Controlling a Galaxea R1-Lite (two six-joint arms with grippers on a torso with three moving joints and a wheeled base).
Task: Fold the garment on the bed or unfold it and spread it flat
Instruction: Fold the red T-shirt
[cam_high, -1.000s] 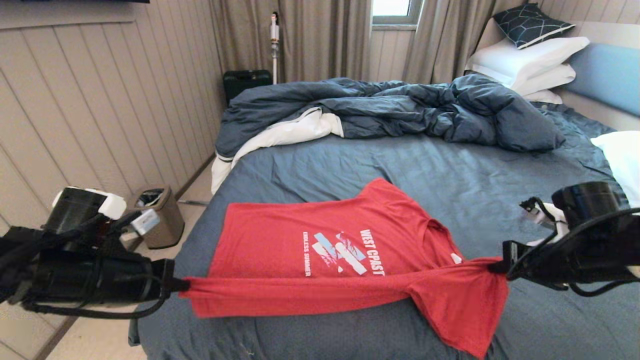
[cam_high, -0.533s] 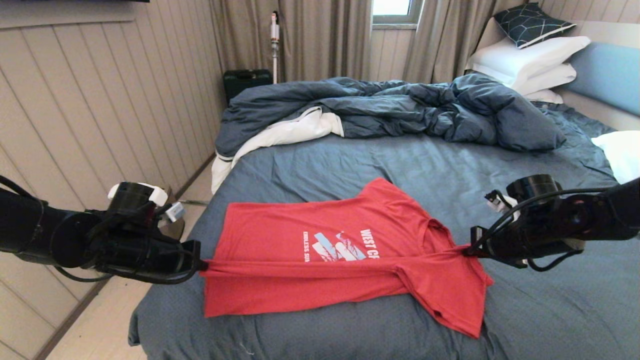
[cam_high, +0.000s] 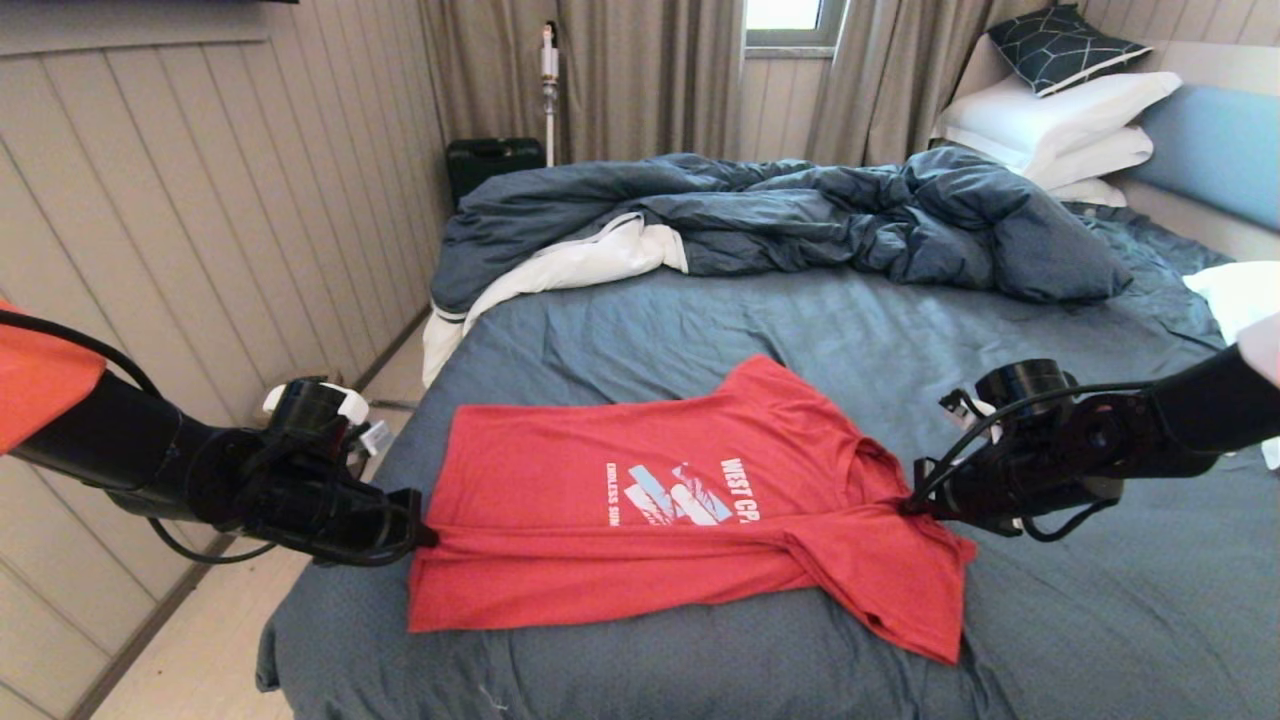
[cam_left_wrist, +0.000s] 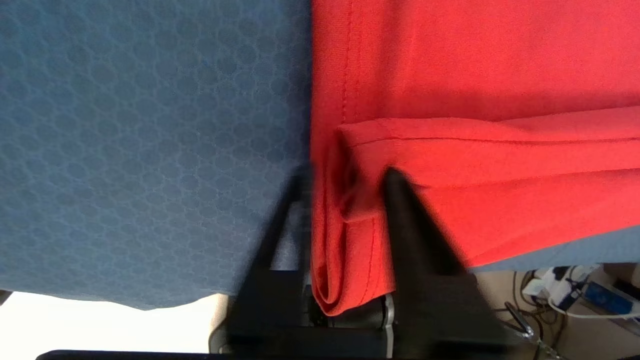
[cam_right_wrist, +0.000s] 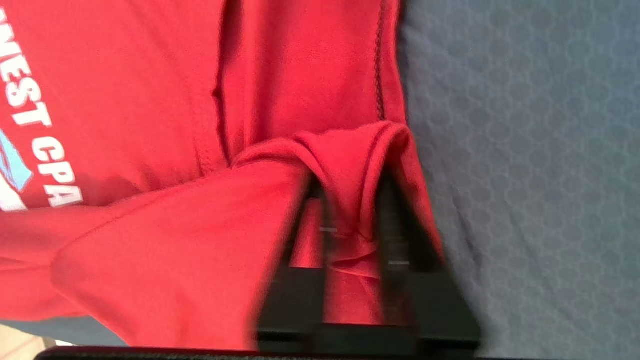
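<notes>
The red T-shirt (cam_high: 560, 470) lies on the bed's blue-grey sheet (cam_high: 800, 330), chest print up. Its near long side is folded over towards the middle and covers part of the print. My left gripper (cam_high: 425, 530) is at the hem end of the fold, low on the sheet. In the left wrist view the hem (cam_left_wrist: 350, 240) sits loose between the parted fingers of the left gripper (cam_left_wrist: 345, 175). My right gripper (cam_high: 908, 503) is at the collar end. There bunched shoulder cloth (cam_right_wrist: 350, 165) lies between the parted fingers of the right gripper (cam_right_wrist: 352, 185).
A rumpled dark blue duvet (cam_high: 800, 220) with white lining lies across the far half of the bed. White pillows (cam_high: 1060, 125) are stacked at the far right by the light blue headboard (cam_high: 1215, 150). The bed's left edge drops to the floor beside my left arm.
Both grippers came down and away from me with the near edge, laying it over the shirt's front. The taut raised strip now rests on the shirt, and the fingers have parted.
</notes>
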